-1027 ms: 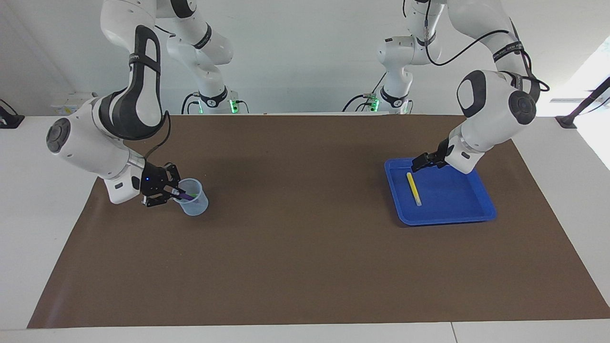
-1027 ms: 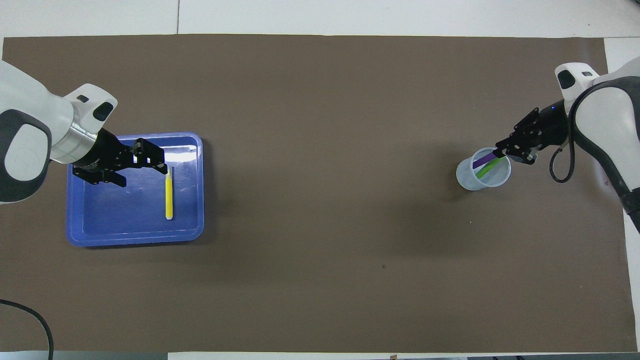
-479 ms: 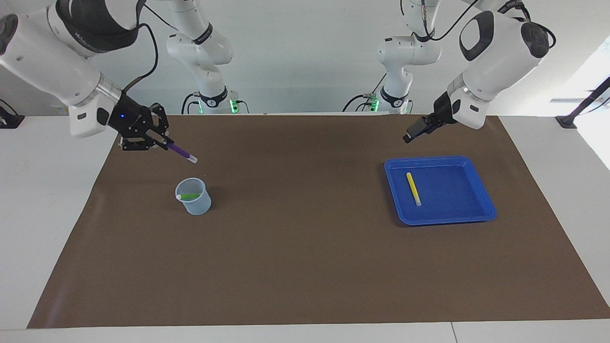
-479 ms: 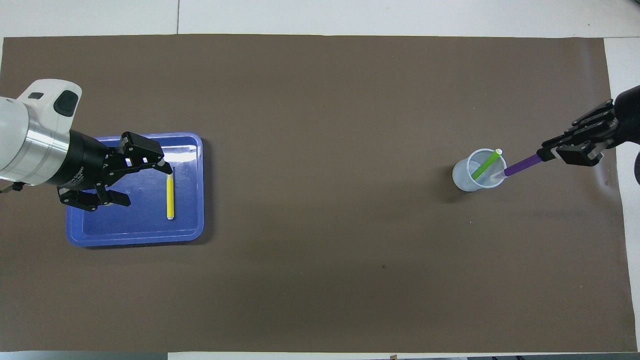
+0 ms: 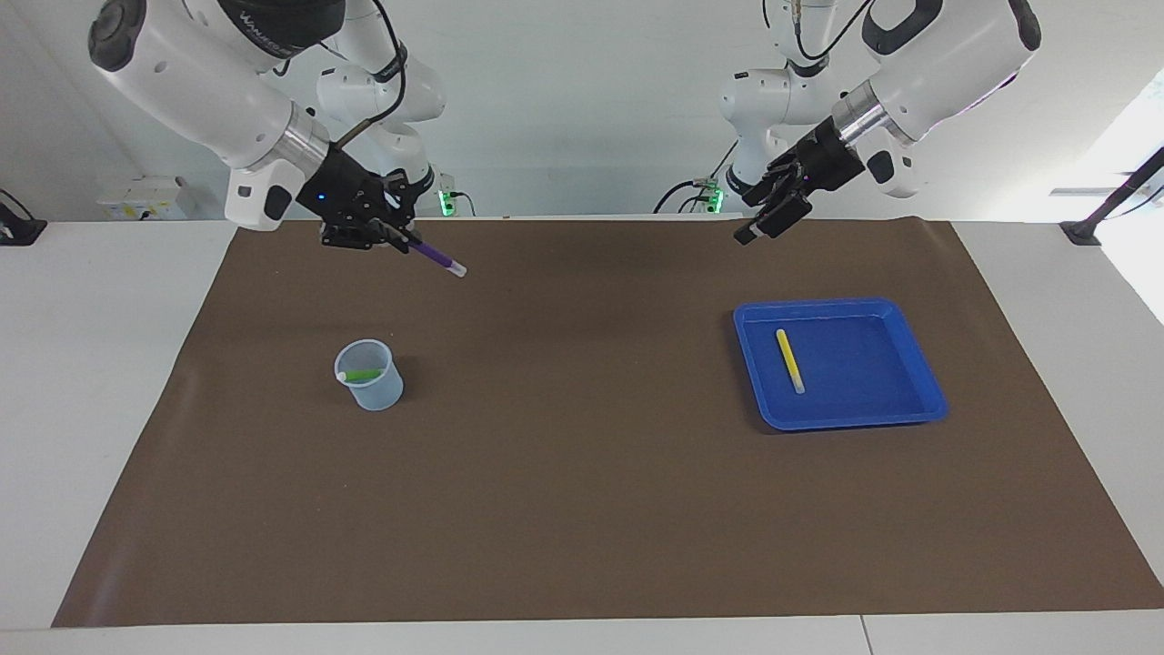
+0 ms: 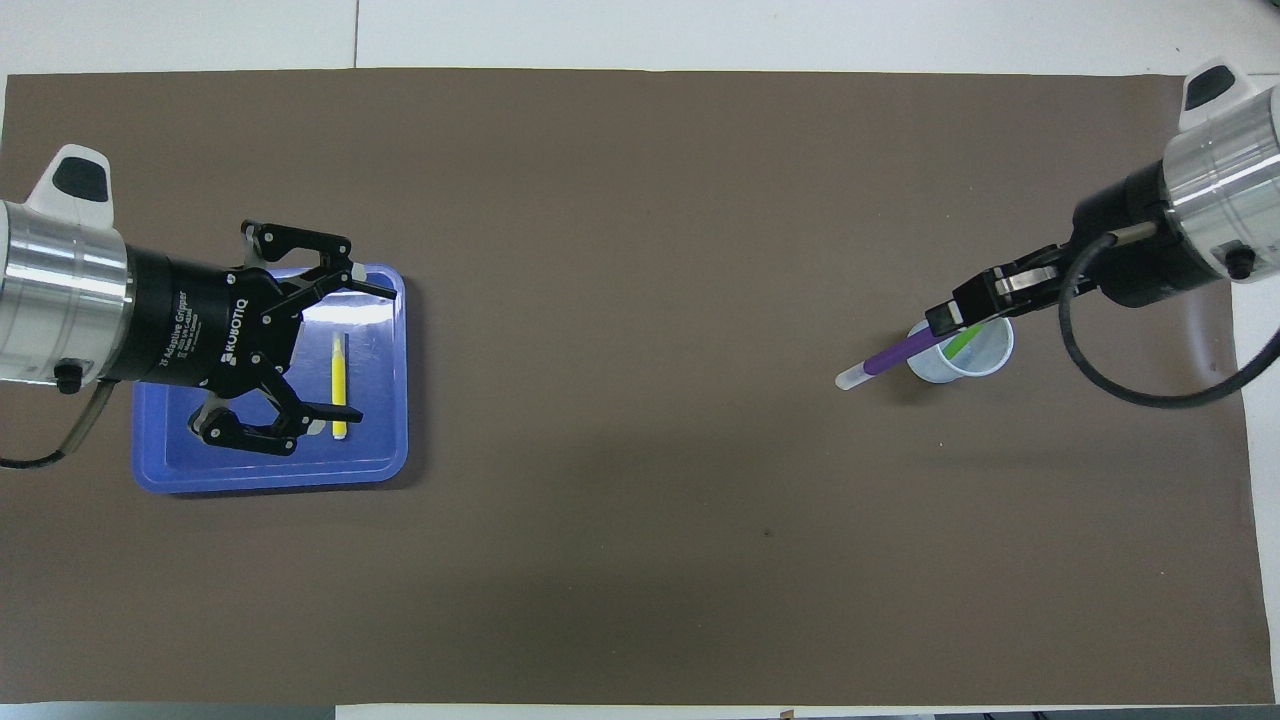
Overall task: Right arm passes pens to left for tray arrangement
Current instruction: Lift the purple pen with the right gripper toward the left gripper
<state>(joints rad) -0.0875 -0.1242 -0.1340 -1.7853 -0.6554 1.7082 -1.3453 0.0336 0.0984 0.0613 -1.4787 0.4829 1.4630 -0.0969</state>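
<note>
Moved: since half a second ago both arms are higher and turned toward the table's middle; you see the right gripper (image 5: 393,238) carrying the purple pen (image 5: 436,259) away from the cup (image 5: 368,375).
Right gripper: clamped on the purple pen's dark end, up in the air over the brown mat (image 5: 582,473); the pen's pale cap points toward the left arm's end of the table.
Left gripper: fingers spread wide apart and holding nothing, raised over the mat.
View difference: your overhead view puts the left gripper (image 6: 325,345) right over the tray (image 6: 380,470) and the purple pen (image 6: 895,355) over the cup's rim; the facing view shows the left gripper (image 5: 768,214) high in the air, well clear of the tray, and the pen well clear of the cup.
Tray: the blue tray (image 5: 918,400) lies toward the left arm's end, with the yellow pen (image 5: 789,360) flat inside it.
Cup: toward the right arm's end, with the green pen (image 5: 362,375) leaning inside.
Hidden: from above, the left gripper's lower finger covers the yellow pen's (image 6: 339,375) near end, and the right gripper (image 6: 965,310) covers part of the green pen (image 6: 962,340).
Cut off: both arms' upper links run out of the overhead view.
In the way: you have only bare mat between the two grippers.
</note>
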